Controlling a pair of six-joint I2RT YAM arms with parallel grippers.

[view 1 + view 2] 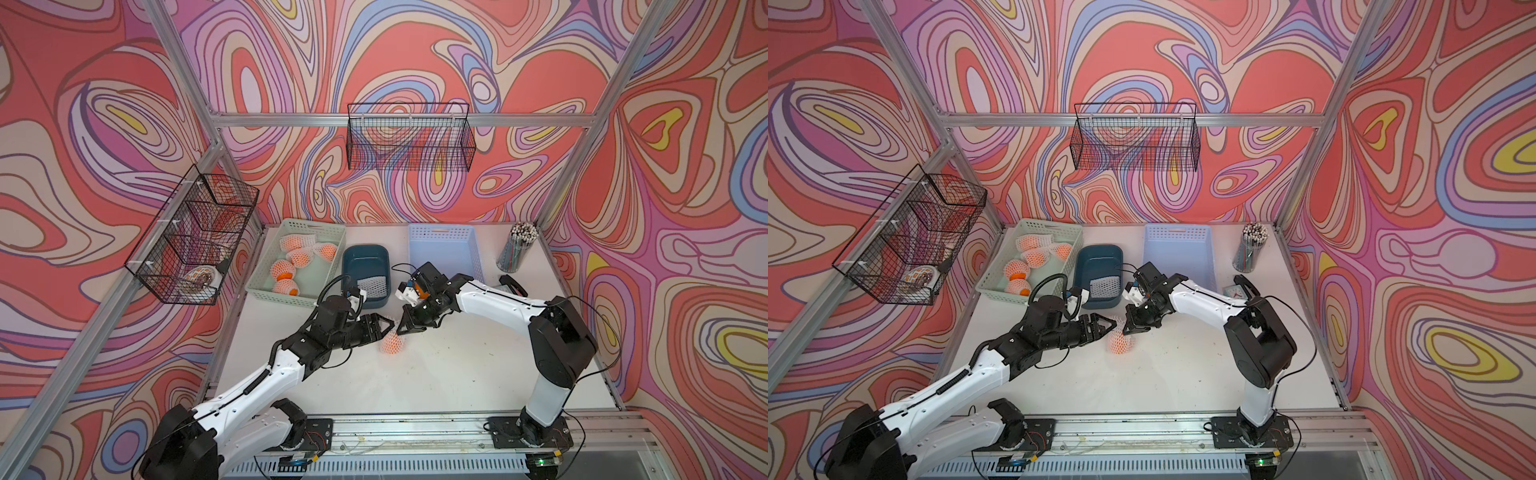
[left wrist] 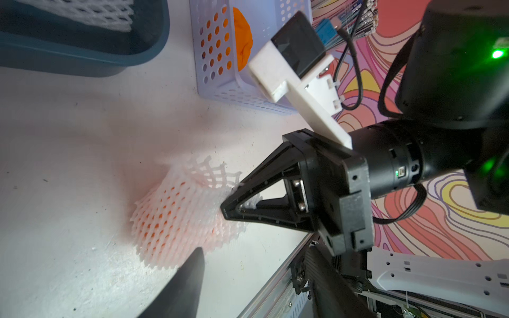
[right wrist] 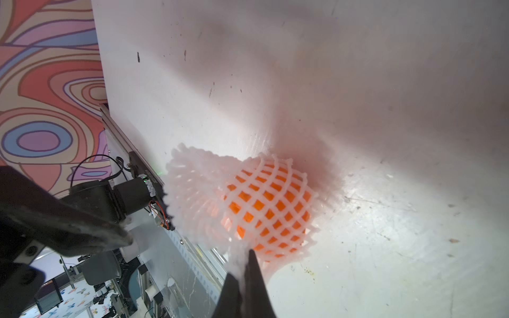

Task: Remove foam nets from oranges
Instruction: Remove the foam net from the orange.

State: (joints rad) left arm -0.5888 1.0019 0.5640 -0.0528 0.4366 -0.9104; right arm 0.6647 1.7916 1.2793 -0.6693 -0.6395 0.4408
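Foam net around orange sits pinched in right gripper.

White foam net around orange

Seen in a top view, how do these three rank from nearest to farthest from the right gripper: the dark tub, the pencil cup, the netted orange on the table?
1. Netted orange: right at the right gripper, which pinches its net.
2. Dark tub: behind, toward the left arm's side.
3. Pencil cup: back corner on the right.
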